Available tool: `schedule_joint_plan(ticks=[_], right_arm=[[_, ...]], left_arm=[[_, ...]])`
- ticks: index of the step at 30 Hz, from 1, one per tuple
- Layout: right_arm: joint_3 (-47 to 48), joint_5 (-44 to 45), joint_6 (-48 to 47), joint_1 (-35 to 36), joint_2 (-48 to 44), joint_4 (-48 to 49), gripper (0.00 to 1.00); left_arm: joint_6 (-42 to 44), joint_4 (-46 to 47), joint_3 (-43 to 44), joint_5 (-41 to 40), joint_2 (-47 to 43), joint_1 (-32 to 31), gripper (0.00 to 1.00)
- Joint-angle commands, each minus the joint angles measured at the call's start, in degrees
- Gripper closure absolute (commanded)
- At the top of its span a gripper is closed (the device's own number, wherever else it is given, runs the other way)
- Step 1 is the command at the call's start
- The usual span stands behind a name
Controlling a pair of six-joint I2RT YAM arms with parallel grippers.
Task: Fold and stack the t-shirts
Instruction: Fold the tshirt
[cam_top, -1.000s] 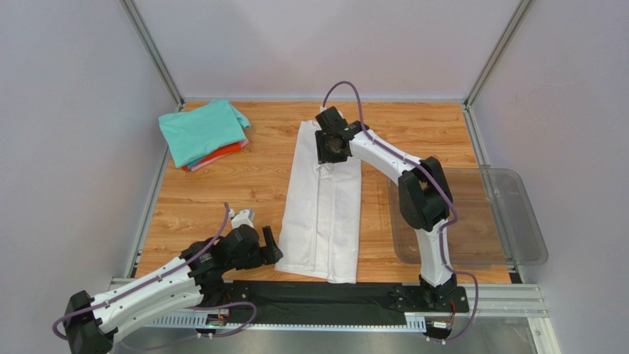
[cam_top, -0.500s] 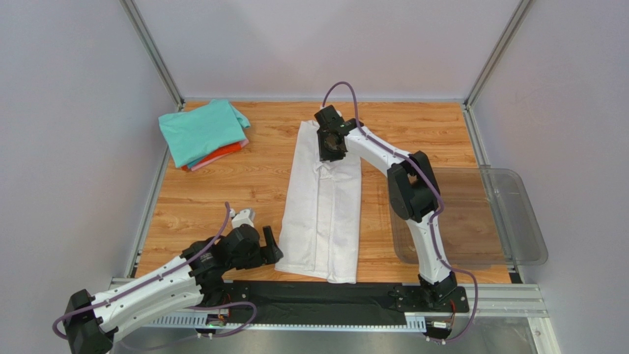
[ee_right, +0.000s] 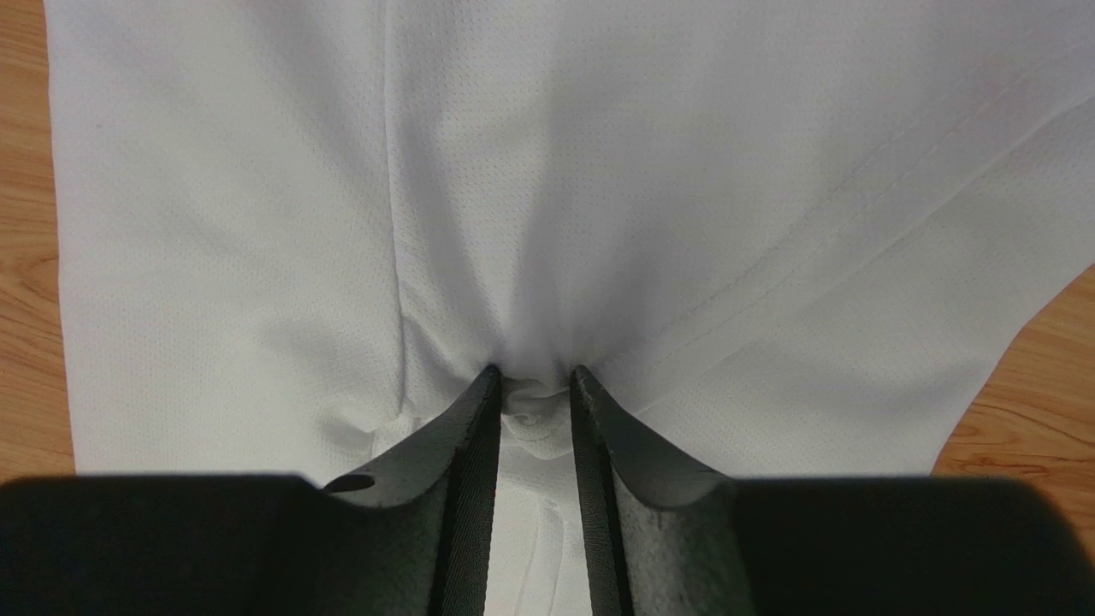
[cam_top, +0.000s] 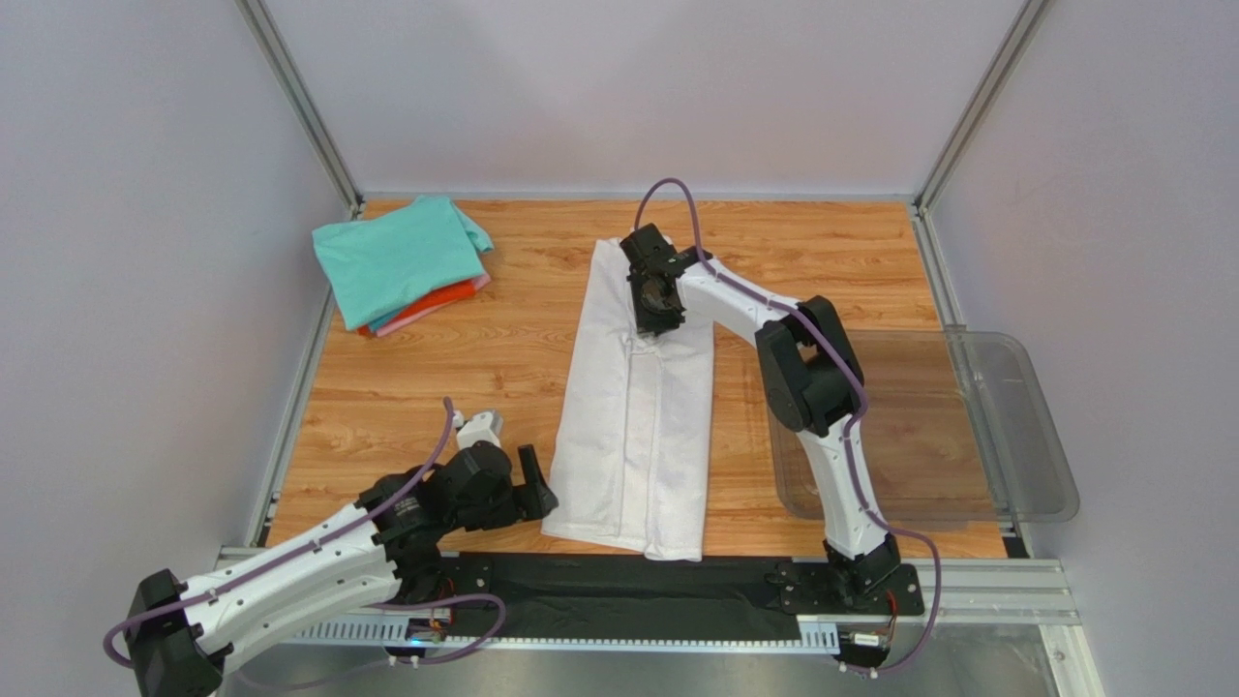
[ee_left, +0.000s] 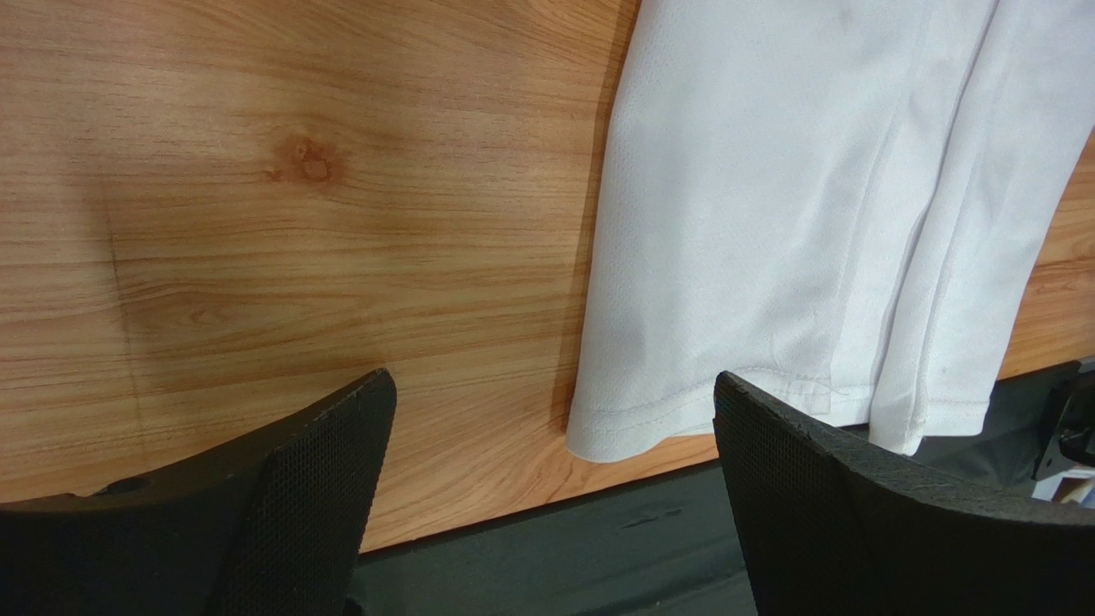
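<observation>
A white t-shirt (cam_top: 633, 421) lies folded into a long strip down the middle of the table. My right gripper (cam_top: 653, 298) presses down on its far end, and in the right wrist view the gripper (ee_right: 528, 379) is shut on a small bunch of that white cloth (ee_right: 643, 154). My left gripper (cam_top: 535, 487) rests open by the strip's near left corner. In the left wrist view the shirt's hem (ee_left: 771, 193) lies between and beyond the wide-apart fingers (ee_left: 550, 385), untouched. A folded stack sits at the far left: teal t-shirt (cam_top: 396, 254) on top, orange-red (cam_top: 457, 294) beneath.
A clear plastic bin (cam_top: 1040, 436) stands at the right edge of the table, beside the right arm. A black mat (cam_top: 626, 593) runs along the near edge. Metal frame posts and grey walls close in the table.
The right gripper has sunk onto the shirt's far end and narrowed its jaws, pinching up cloth. The left arm has stayed still.
</observation>
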Motion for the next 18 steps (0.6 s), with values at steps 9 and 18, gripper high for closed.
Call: schedule_joint_plan(ticks=[9, 18], right_arm=[[-4.8, 3.3, 0.0, 1.6, -25.7, -1.6, 0.65], [-51.1, 7.1, 15.8, 14.1, -62.4, 10.9, 0.41]], left_arm=[[2.2, -0.8, 1.9, 4.2, -1.1, -0.1, 0.00], [3.2, -0.6, 0.7, 6.3, -0.6, -0.1, 0.00]])
